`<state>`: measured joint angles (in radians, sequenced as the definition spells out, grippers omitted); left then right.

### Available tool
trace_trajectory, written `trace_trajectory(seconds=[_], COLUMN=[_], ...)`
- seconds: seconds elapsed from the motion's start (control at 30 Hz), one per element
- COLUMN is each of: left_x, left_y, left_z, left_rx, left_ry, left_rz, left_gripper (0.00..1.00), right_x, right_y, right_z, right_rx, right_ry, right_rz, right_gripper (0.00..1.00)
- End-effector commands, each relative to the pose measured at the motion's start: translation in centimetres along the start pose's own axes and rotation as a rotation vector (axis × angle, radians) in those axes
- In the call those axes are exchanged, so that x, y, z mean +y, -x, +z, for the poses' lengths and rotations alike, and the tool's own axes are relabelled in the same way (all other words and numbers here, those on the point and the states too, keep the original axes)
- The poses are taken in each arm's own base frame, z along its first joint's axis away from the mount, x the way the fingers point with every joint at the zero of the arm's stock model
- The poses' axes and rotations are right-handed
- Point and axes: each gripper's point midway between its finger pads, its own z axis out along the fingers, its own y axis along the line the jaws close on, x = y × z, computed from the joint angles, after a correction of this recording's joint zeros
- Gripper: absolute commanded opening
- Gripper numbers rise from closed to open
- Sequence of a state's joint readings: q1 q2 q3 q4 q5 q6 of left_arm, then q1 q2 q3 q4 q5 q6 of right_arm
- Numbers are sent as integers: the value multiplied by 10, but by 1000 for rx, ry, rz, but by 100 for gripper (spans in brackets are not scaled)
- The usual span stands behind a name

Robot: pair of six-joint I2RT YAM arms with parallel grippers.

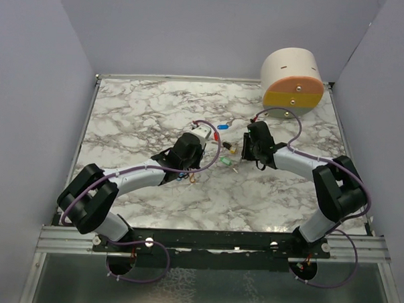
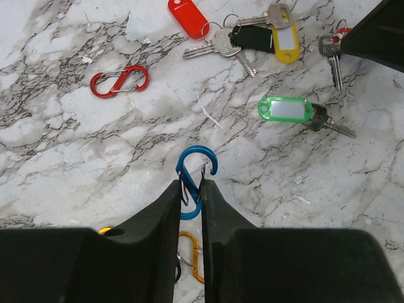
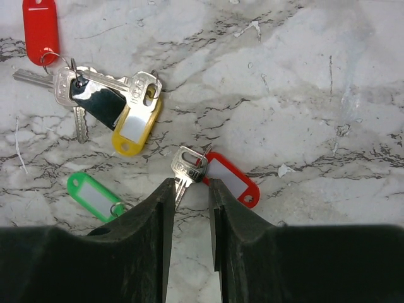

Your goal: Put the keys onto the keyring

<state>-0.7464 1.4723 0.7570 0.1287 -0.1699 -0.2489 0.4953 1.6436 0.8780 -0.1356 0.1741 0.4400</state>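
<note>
Both arms are pale grey tubes with chunky black joints, left arm (image 1: 130, 177) and right arm (image 1: 297, 159) alike. Thin purple cable (image 1: 219, 147) along each, looping under the metal rail (image 1: 211, 240). Fingers (image 2: 158, 240) matte black wedges.

The keys (image 1: 230, 155) lie scattered mid-bench (image 1: 136, 115), between the left end effector (image 2: 192, 183) and the right end effector (image 3: 190, 183). The keyring (image 2: 194, 180) sits between the left one's fingers, just left and far of the keys. A loose clip (image 2: 118, 82) lies apart from it. One tagged key (image 3: 189, 167) lies between the right one's fingers. A drum (image 1: 292, 78) stands at the far right corner.
</note>
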Motion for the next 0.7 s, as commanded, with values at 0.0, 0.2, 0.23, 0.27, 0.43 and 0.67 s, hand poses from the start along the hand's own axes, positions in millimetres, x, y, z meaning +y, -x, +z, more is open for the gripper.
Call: trace_trajectory(seconds=[0.0, 0.2, 0.23, 0.27, 0.43, 0.67], left_x=[-3, -1, -1, -1, -1, 0], left_y=[2, 1, 1, 1, 0, -3], left_z=[3, 5, 5, 6, 8, 10], left_rx=[-2, 1, 2, 3, 7, 16], left_ry=[-22, -23, -23, -22, -24, -23], left_rz=[-12, -15, -14, -15, -16, -16], left_gripper=[0, 0, 0, 0, 0, 0], right_x=[-2, -2, -2, -2, -4, -5], right_y=[17, 17, 17, 18, 19, 18], right_z=[8, 14, 14, 15, 16, 20], right_rx=[-44, -39, -40, -42, -46, -45], right_ry=[-33, -42, -43, -43, -53, -62], right_rz=[18, 17, 16, 17, 17, 16], right_gripper=[28, 26, 25, 25, 23, 20])
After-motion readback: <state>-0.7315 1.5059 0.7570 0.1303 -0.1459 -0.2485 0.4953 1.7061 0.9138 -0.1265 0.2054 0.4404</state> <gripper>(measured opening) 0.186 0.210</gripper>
